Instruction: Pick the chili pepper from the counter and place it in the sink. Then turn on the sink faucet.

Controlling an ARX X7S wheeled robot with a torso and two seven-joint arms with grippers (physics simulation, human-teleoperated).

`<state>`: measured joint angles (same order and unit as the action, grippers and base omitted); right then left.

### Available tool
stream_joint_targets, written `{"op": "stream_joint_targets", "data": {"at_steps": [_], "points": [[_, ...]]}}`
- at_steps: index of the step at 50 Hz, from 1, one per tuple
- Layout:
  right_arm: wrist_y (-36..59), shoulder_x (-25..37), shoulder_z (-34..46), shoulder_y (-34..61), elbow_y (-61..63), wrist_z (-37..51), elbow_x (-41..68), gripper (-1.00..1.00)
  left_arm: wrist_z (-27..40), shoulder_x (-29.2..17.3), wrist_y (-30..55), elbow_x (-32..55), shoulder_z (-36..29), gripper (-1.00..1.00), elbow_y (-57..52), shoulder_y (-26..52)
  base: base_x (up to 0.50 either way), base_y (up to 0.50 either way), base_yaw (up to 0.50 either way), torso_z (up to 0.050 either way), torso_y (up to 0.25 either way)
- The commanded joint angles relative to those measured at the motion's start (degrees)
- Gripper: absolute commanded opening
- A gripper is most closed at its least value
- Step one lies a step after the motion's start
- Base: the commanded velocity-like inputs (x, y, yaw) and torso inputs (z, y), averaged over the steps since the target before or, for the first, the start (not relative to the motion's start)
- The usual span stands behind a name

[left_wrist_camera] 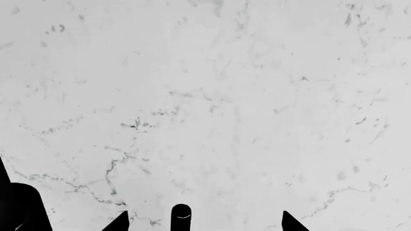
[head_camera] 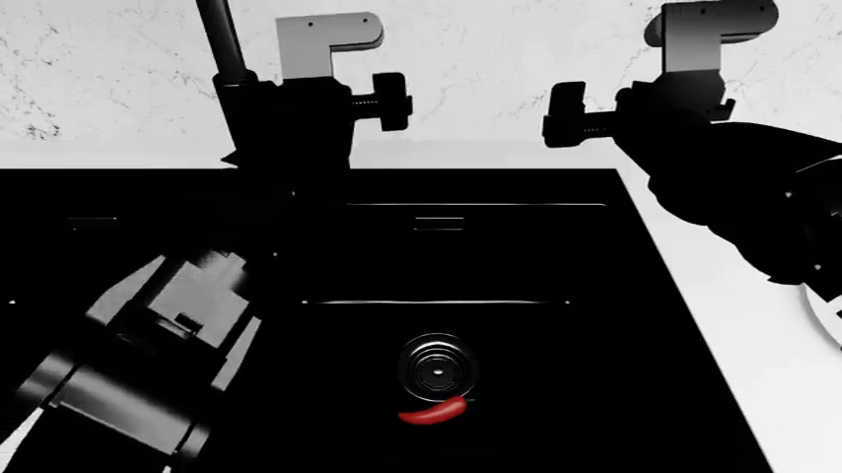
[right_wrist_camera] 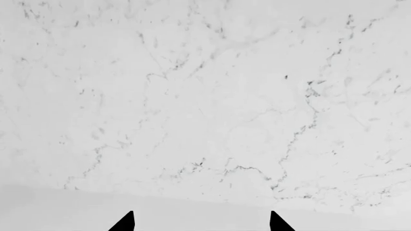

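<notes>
The red chili pepper (head_camera: 432, 412) lies on the floor of the black sink (head_camera: 526, 246), just in front of the round metal drain (head_camera: 441, 371). The sink faucet pipe (head_camera: 217, 30) rises at the back left. My left arm (head_camera: 296, 108) is raised right beside it. My left gripper (left_wrist_camera: 205, 222) is open facing the marble wall. A dark round-ended rod (left_wrist_camera: 181, 216), seemingly part of the faucet, stands between its fingers without touching either. My right gripper (right_wrist_camera: 202, 222) is open and holds nothing, pointing at the wall above the counter's back strip (right_wrist_camera: 192, 207).
The white counter (head_camera: 697, 286) runs along the sink's right side, with a thin curved rim (head_camera: 831, 320) at the frame edge. The grey-veined marble backsplash (head_camera: 487, 59) stands close behind both grippers. My right arm (head_camera: 724, 168) hangs over the sink's back right corner.
</notes>
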<state>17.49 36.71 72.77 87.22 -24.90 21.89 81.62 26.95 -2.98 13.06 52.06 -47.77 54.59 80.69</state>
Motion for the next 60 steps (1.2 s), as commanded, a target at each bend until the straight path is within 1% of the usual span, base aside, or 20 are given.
{"op": "stream_joint_targets", "data": {"at_steps": [1,3,4,5,8,9,10,13,19,21,22,25,28,34,48,60], "points": [[0.0,-1.2,-1.1,-0.1,-0.4,-1.7,-1.2,1.0,-2.1,3.0,-8.9,14.6,-14.8,1.0,10.7,4.1,0.0,0.0,0.0,0.0,0.0],[0.0,-1.2,-1.2,-0.2,-0.6,-1.8,-1.1,1.0,-1.9,3.0,-9.9,18.9,-18.5,1.0,11.6,4.7,0.0,0.0,0.0,0.0,0.0],[0.0,-1.2,-1.2,-0.2,-0.5,-1.7,-1.1,1.0,-2.0,3.0,-11.9,20.1,-20.7,1.0,11.6,3.4,0.0,0.0,0.0,0.0,0.0],[0.0,-1.2,-1.3,-0.2,-0.4,-1.7,-1.1,1.0,-1.9,3.0,-11.4,22.1,-22.2,1.0,11.8,4.5,0.0,0.0,0.0,0.0,0.0],[0.0,-1.3,-1.3,-0.3,-0.6,-1.8,-1.1,1.0,-1.9,3.0,-14.0,26.3,-26.9,1.0,12.2,3.7,0.0,0.0,0.0,0.0,0.0],[-0.1,-1.3,-1.3,-0.4,-0.6,-1.9,-1.1,1.0,-1.7,3.0,-13.3,28.0,-28.2,1.0,12.2,5.2,0.0,0.0,0.0,0.0,0.0],[-0.1,-1.3,-1.3,-0.4,-0.6,-1.8,-1.1,1.0,-1.7,3.0,-14.7,28.9,-29.5,1.0,12.2,4.4,0.0,0.0,0.0,0.0,0.0],[-0.1,-1.3,-1.3,-0.5,-0.6,-1.9,-1.0,1.0,-1.5,3.0,-16.5,31.5,-32.8,1.0,12.0,4.1,0.0,0.0,0.0,0.0,0.0],[0.0,-1.4,-1.4,-0.5,-0.5,-1.8,-1.1,1.0,-1.2,3.0,-17.5,35.0,-36.8,1.0,9.4,4.0,0.0,0.0,0.0,0.0,0.0],[0.0,-1.5,-1.4,-0.5,-0.6,-1.9,-1.1,1.0,-0.3,2.9,-16.5,35.4,-37.3,1.0,7.4,5.3,0.0,0.0,0.0,0.0,0.0],[0.0,-1.5,-1.4,-0.4,-0.6,-1.9,-1.1,1.0,-0.4,2.6,-18.2,34.7,-37.6,1.0,5.5,3.6,0.0,0.0,0.0,0.0,0.0],[0.1,-1.6,-1.4,-0.3,-0.8,-2.1,-1.1,1.0,2.3,0.6,-18.6,34.1,-38.1,1.0,-1.2,3.1,0.0,0.0,0.0,0.0,0.0],[0.2,-1.5,-1.4,-0.4,-0.7,-2.3,-1.2,1.0,2.9,0.0,-18.6,34.0,-38.1,1.0,-3.7,3.3,0.0,0.0,0.0,0.0,0.0],[0.1,-1.5,-1.6,-0.3,-1.1,-2.5,-1.2,1.0,2.3,0.5,-18.7,33.8,-38.1,1.0,-3.0,3.1,0.0,0.0,0.0,0.0,0.0],[-0.2,-1.4,-1.8,-0.8,-1.2,-2.7,-1.3,1.0,2.6,0.3,-18.7,33.4,-38.3,1.0,-5.2,2.7,0.0,0.0,0.0,0.0,0.0],[0.0,-0.8,-2.0,-1.0,0.0,-2.0,-1.1,1.0,4.1,-0.2,-18.6,33.5,-37.9,1.0,-6.4,3.1,0.0,0.0,0.0,0.0,0.0]]}}
